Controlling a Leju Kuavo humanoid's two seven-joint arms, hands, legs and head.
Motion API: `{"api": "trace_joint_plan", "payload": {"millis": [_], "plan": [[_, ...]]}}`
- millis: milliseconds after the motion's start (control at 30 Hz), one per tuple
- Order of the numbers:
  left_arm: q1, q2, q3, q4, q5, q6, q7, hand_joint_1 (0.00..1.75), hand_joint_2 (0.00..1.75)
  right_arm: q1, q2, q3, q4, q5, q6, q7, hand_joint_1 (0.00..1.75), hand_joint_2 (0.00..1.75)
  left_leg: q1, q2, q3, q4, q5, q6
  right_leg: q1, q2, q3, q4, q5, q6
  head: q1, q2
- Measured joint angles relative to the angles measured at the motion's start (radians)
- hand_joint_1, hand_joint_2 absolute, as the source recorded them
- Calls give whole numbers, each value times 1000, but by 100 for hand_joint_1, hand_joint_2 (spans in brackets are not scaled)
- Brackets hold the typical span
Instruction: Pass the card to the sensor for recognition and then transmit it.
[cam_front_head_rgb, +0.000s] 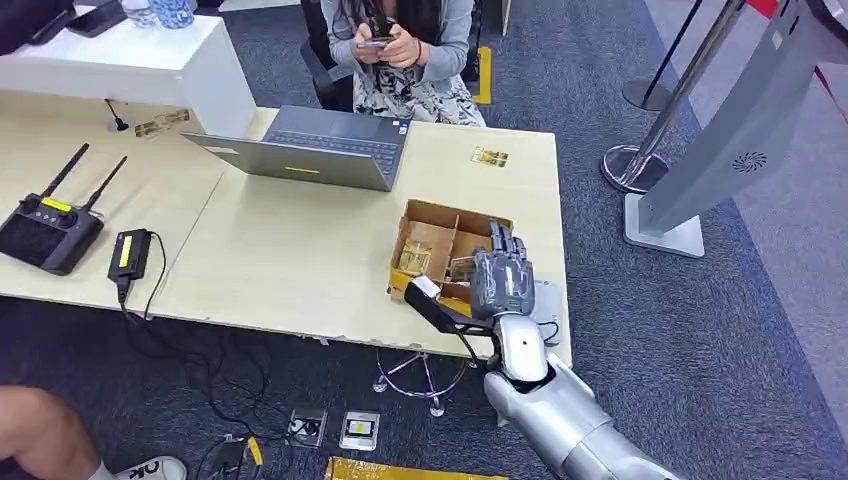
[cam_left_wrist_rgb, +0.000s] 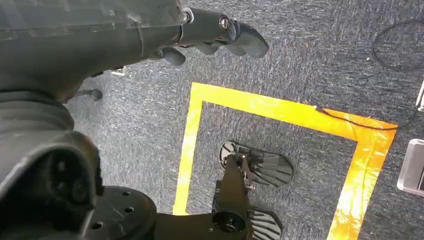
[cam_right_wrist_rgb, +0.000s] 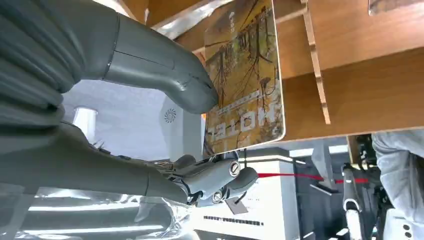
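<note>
An open laptop (cam_front_head_rgb: 320, 150) and a person (cam_front_head_rgb: 405, 50) holding a phone sit beyond the divided cardboard box (cam_front_head_rgb: 440, 245) on the desk (cam_front_head_rgb: 290, 260). The right hand (cam_front_head_rgb: 503, 275) reaches over the box, thumb and fingers (cam_right_wrist_rgb: 220, 177) pinching the yellow card (cam_right_wrist_rgb: 245, 75) among the partitions. The left hand (cam_left_wrist_rgb: 220, 35) hangs over carpet, fingers curled on nothing.
</note>
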Motion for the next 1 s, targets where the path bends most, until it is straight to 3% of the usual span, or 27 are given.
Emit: {"api": "trace_joint_plan", "payload": {"millis": [767, 1000], "plan": [[-5, -3, -2, 0, -21, -4, 20, 0, 0, -11, -30, -51, -66, 29, 10, 39, 175, 175, 0, 0, 0, 0, 0, 0, 0, 1, 0, 0, 0, 0, 0, 0], [-10, -4, -6, 0, -33, -8, 25, 0, 0, -57, -43, -74, -93, 84, 52, 55, 175, 175, 0, 0, 0, 0, 0, 0, 0, 1, 0, 0, 0, 0, 0, 0]]}}
